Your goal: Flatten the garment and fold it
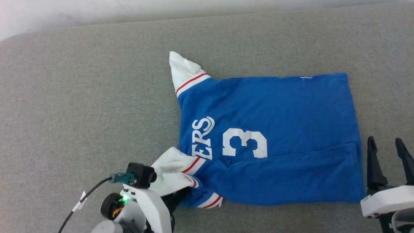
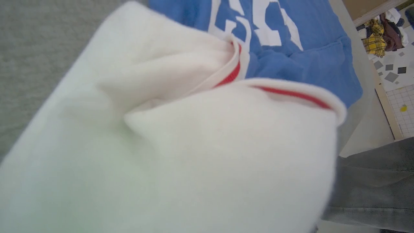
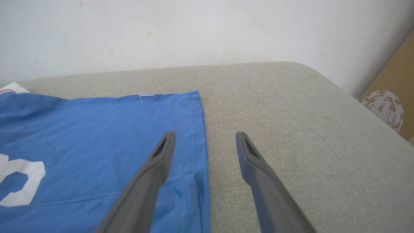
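Beside the garment (image 1: 275, 129), right gripper (image 1: 385, 139) points forward, jaws apart.

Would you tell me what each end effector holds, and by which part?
Left end effector: apparently the blue jersey T-shirt, by its white sleeve end. Right end effector: open, holding nothing.

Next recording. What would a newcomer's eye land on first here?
The bright blue jersey T-shirt with a white number 3 lies spread on the grey fabric surface, its near edge folded over. At its near left corner a white, red-striped sleeve end bunches over the left gripper, hiding the jaws. The right gripper hovers, jaws open, just off the shirt's right edge.
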`<state>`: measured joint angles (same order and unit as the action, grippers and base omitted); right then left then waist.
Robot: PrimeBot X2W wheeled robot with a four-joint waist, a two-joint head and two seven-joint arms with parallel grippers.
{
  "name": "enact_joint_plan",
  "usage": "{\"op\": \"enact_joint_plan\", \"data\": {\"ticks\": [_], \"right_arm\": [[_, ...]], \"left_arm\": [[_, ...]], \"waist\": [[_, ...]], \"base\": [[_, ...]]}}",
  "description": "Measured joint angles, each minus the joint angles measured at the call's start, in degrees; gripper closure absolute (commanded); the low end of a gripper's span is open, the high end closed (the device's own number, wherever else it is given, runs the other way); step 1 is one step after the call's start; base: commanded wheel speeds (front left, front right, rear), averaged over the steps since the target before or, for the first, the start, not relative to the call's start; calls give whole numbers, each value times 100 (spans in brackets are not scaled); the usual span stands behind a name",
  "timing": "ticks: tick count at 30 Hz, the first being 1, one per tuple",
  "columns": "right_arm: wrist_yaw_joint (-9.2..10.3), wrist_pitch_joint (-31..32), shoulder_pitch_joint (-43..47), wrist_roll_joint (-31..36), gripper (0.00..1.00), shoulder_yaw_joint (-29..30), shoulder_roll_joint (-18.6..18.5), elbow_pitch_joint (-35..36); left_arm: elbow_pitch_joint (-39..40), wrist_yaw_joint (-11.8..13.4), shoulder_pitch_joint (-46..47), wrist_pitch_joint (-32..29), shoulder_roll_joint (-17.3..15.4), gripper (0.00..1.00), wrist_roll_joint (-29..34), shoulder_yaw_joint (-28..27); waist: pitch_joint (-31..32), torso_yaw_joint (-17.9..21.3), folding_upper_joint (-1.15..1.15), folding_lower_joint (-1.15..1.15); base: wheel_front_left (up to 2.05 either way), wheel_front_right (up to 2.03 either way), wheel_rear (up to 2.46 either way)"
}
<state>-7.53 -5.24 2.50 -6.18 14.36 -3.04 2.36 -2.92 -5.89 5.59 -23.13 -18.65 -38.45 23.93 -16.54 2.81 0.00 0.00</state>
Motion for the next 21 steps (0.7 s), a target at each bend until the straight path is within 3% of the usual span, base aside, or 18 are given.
{"op": "enact_joint_plan", "data": {"ticks": [12,21], "right_arm": [[-1,3022,346,-101,0,-108,-93,504],[-1,3611,349,-109,0,-69,-58,-9]], "left_arm": [[288,301,-325,310,36,100,-2,-194],[253,325,-327,349,45,100,-3,-177]], "waist": [[72,-16,0,0],[138,-108,0,0]], "base": [[0,0,0],[0,0,0]]}}
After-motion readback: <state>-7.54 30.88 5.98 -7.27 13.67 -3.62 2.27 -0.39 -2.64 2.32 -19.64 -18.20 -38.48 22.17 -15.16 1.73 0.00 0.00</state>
